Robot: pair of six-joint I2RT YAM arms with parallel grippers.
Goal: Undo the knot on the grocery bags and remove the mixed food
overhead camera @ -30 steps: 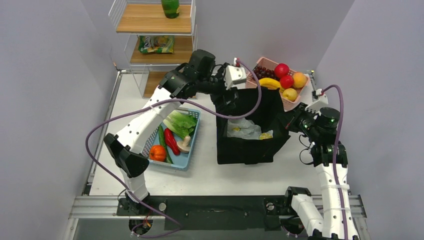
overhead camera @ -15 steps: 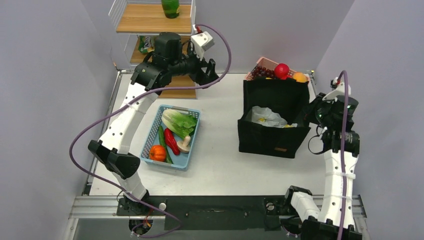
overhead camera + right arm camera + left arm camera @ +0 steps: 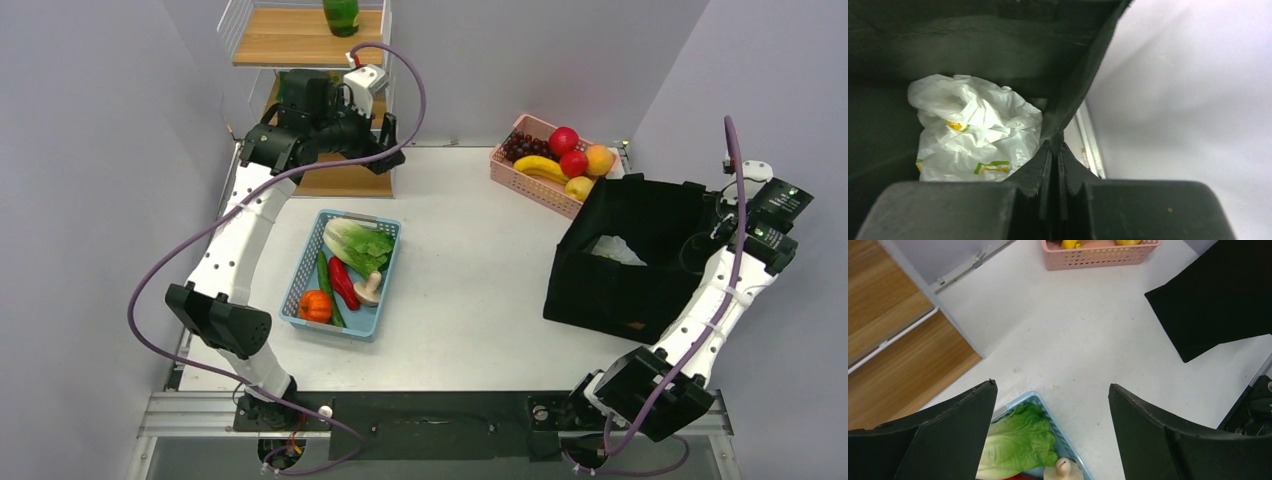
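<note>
The white grocery bag [image 3: 973,130] printed with yellow and green lies knotted inside the black tote [image 3: 630,280]; it also shows in the top view [image 3: 612,250]. My right gripper [image 3: 1054,146] is shut on the tote's right rim, at the table's right edge in the top view [image 3: 718,225]. My left gripper [image 3: 1052,385] is open and empty, high above the blue basket's far corner, next to the shelf [image 3: 388,152]. The orange pumpkin [image 3: 315,306] lies in the blue basket. Red apples [image 3: 563,140] and an orange fruit [image 3: 599,158] lie in the pink basket. The snack packet is hidden behind my left arm.
The blue basket [image 3: 385,275] also holds lettuce [image 3: 1018,445], a red pepper and a mushroom [image 3: 1063,467]. The pink basket [image 3: 515,178] at the back right also holds a banana and grapes. A wooden wire shelf [image 3: 300,40] with a green bottle [image 3: 341,15] stands at the back left.
My right gripper has dragged the black tote, with the bag inside, to the table's right edge. My left gripper left the tote and swung back left to the shelf.
</note>
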